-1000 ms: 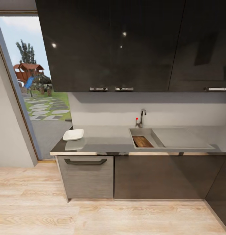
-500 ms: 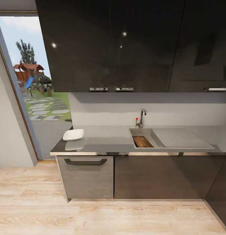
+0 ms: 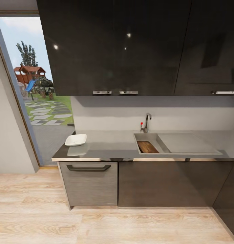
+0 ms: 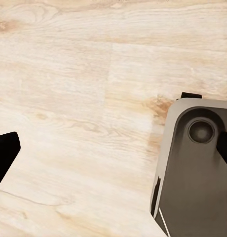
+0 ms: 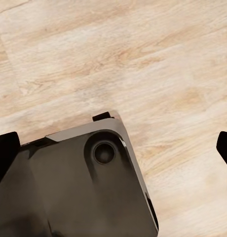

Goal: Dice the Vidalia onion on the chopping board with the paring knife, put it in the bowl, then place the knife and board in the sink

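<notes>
Both my grippers, left (image 4: pixel 113 148) and right (image 5: pixel 113 148), hang wide open and empty over pale grainy wood floor (image 4: pixel 69 74); the streaky brown chopping board (image 3: pixel 147 147) lies in the steel sink (image 3: pixel 141 137).

Board (image 3: pixel 147 146) lies in sink (image 3: pixel 143 137), tap (image 3: pixel 147 122) behind it. Bowl (image 3: pixel 76 139) sits on countertop (image 3: pixel 110 144), well left of sink. L & R pincers' fingers spread over floor (image 4: pixel 69 98).

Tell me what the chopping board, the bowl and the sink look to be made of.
Chopping board: looks like wood, brown with streaky grain, matte. Bowl: plain glossy white, probably ceramic or plastic; it casts a faint reflection on the countertop. Sink: grey brushed-looking metal, likely steel, matching its flat drainboard.
</notes>
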`<state>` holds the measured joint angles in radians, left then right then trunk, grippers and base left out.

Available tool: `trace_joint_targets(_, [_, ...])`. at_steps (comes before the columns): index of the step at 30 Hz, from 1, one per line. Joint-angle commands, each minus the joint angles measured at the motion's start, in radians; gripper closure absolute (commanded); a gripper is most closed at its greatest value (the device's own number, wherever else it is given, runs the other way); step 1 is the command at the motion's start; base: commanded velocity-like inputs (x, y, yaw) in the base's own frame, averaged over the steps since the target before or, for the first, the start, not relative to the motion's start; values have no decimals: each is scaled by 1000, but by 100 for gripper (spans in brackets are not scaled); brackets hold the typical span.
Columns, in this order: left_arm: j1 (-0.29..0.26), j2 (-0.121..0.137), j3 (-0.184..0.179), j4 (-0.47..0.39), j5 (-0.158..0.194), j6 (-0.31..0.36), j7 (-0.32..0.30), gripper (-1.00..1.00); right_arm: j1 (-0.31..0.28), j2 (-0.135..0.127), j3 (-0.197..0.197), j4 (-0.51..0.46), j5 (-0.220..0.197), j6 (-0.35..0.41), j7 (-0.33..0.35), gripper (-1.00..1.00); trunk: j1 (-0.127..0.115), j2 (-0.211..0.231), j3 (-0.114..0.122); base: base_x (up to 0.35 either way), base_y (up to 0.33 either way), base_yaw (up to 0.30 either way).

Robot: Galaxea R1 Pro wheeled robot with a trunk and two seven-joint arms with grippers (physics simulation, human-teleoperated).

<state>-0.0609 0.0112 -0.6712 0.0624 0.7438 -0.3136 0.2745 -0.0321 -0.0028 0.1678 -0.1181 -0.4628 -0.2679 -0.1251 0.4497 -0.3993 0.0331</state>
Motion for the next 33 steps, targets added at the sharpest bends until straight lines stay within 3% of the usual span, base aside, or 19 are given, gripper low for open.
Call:
trace_joint_targets(1, [0,0,-6,2,3,-3,2,-100,0,0,9,0,-8,-2,-3,-100,0,-1,0,0,0,0])
trace_joint_targets(33, [0,0,-6,2,2,-3,1,-100,0,0,9,0,-7,-2,-4,-100,0,-1,0,0,0,0])
